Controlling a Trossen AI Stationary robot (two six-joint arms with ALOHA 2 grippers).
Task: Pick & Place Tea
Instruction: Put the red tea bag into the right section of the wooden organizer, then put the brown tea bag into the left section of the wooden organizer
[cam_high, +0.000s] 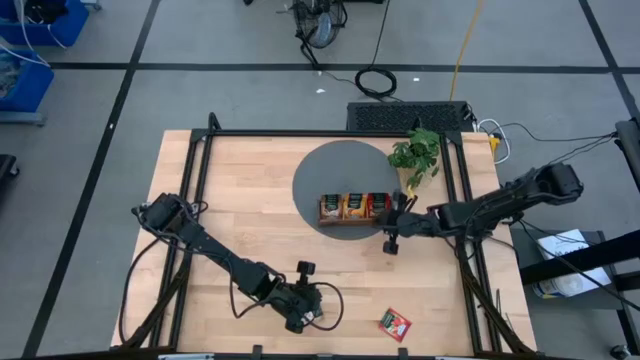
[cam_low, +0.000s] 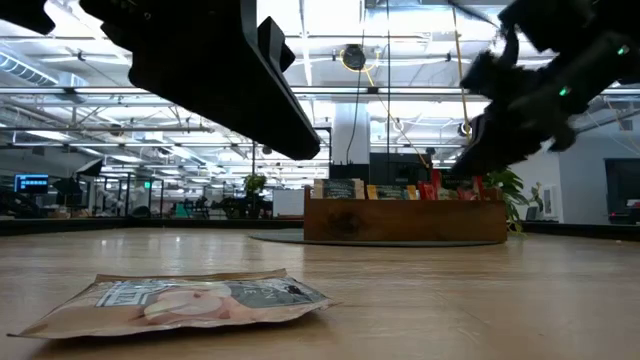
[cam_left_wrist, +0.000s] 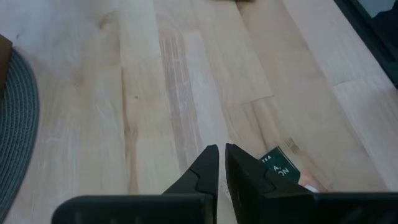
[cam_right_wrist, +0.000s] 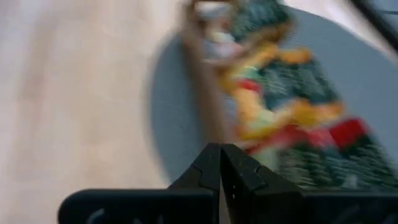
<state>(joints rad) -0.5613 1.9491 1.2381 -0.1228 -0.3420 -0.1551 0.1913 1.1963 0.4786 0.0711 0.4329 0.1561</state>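
Near the table's front edge lay a red sachet (cam_high: 395, 324), light, flat, likely slippery; best pinched at an edge. Both the left gripper (cam_high: 303, 318) and right gripper (cam_high: 392, 222) were closed, empty.

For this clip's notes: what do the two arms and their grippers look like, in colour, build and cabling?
Both arms are black, built of slim jointed links with bulkier joint housings. Loose black cables loop beside the left arm, near the left gripper. The right gripper sits at the end of a long black forearm. In the wrist views each gripper ends in two matte black, angular jaws tapering to narrow tips. No markings are readable on them.
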